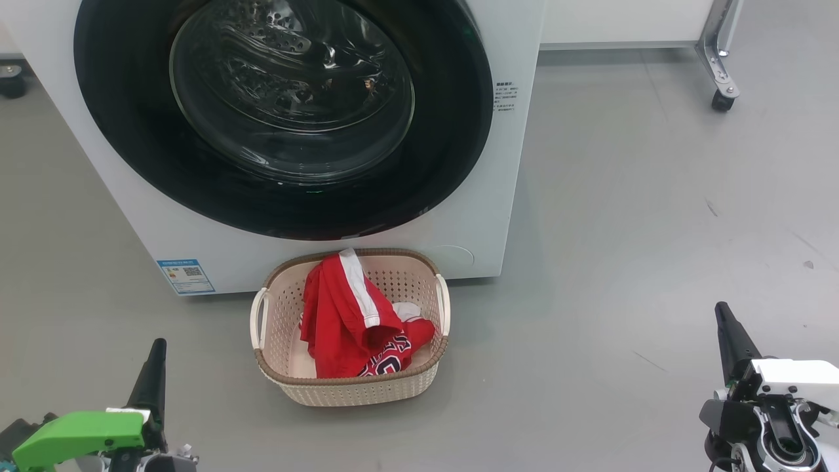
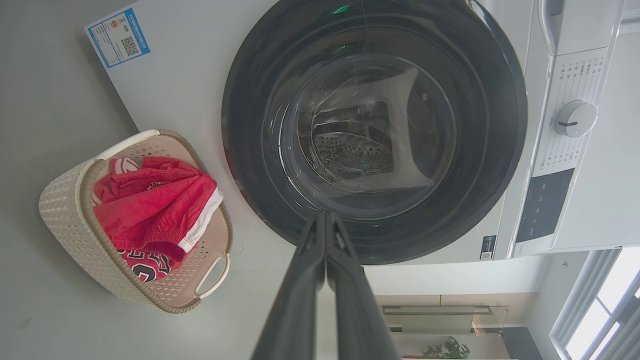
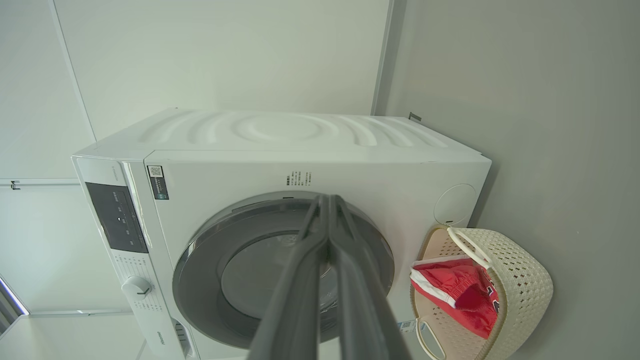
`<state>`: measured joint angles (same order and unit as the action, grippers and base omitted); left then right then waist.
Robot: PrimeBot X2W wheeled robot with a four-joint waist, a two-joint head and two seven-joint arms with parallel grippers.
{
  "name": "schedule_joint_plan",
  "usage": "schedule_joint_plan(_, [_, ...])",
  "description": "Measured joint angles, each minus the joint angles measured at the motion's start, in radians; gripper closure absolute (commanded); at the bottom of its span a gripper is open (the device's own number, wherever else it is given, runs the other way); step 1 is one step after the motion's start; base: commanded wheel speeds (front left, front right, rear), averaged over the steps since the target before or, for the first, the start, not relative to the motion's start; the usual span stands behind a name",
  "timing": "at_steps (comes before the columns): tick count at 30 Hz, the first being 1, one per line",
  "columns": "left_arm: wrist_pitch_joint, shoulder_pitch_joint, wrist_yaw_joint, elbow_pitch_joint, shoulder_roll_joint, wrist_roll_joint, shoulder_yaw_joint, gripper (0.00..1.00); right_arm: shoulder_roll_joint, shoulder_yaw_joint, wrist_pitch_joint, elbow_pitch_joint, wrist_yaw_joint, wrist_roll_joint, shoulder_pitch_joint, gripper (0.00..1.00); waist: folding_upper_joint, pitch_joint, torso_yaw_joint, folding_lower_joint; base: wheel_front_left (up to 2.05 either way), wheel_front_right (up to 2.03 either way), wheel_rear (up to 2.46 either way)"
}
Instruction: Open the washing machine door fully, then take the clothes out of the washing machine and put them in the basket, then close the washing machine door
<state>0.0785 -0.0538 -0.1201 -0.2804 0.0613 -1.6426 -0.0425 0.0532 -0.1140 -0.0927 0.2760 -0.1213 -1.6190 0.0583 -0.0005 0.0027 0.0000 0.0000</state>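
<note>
The washing machine stands ahead with its black-rimmed round door flat against the front, the steel drum showing through the glass. The cream basket sits on the floor right before it, and the red clothes lie inside. My left gripper is at the lower left, shut and holding nothing. At the lower right is my right gripper, also shut and holding nothing. Both hang well back from the machine. In the left wrist view the left gripper, the door and the basket show; in the right wrist view the right gripper, the door, the basket and the clothes.
Grey floor spreads out to the right of the machine. A metal leg with a caster stands at the far right. A dark wheel sits at the far left. The control panel and dial run along the machine's top.
</note>
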Motion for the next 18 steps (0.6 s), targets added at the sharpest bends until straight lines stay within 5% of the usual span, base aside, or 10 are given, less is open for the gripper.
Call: schedule_joint_plan(18, [0.001, 0.000, 0.000, 0.000, -0.002, 0.000, -0.002, 1.00, -0.001, -0.001, 0.000, 0.000, 0.000, 0.000, 0.000, 1.00, 0.0000, 0.000, 0.000, 0.0000, 0.00, 0.00, 0.00])
